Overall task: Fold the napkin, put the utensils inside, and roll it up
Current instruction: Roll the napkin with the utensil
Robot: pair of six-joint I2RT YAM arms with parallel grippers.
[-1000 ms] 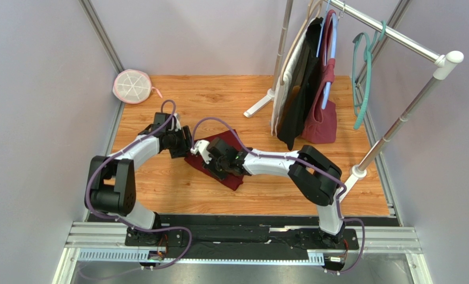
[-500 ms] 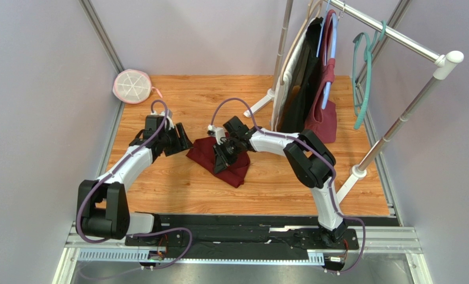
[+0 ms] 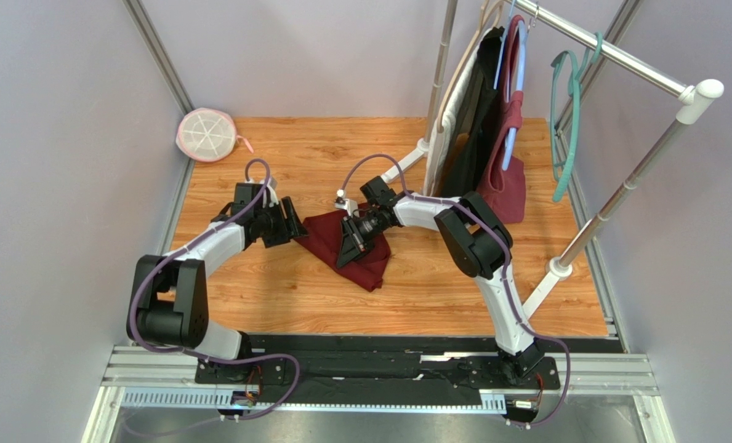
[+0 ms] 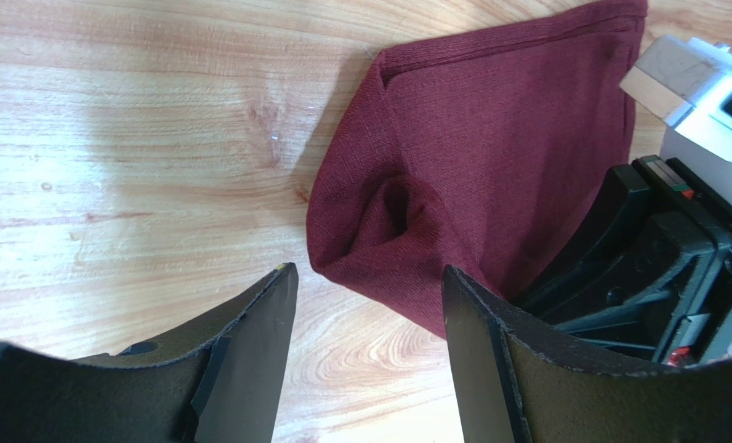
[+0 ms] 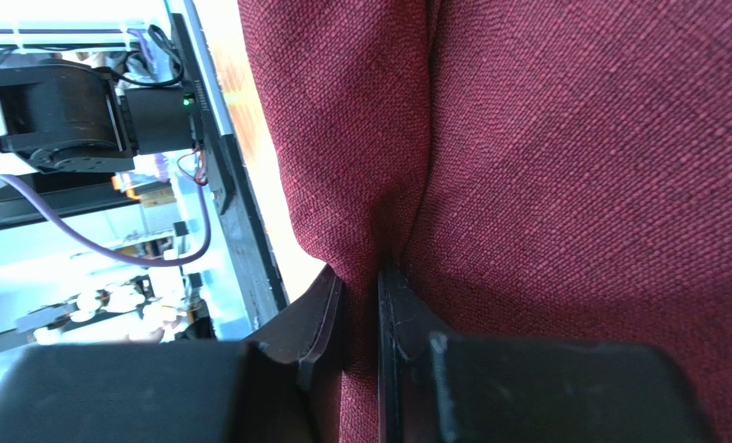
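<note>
On the wooden table (image 3: 277, 286) the maroon napkin (image 3: 371, 268) lies bunched up near the middle. The right gripper (image 5: 360, 275) is pinched tight on a fold of it. The left gripper (image 4: 368, 275) hangs wide open and empty, just beside the cloth's left corner.

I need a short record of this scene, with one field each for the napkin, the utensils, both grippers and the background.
napkin: dark red cloth, bunched and partly folded, on the wooden table
utensils: not visible in any view
left gripper: open, holding nothing, near the napkin
right gripper: shut, pinching a fold of the napkin
background: clothes rack at far right
</note>
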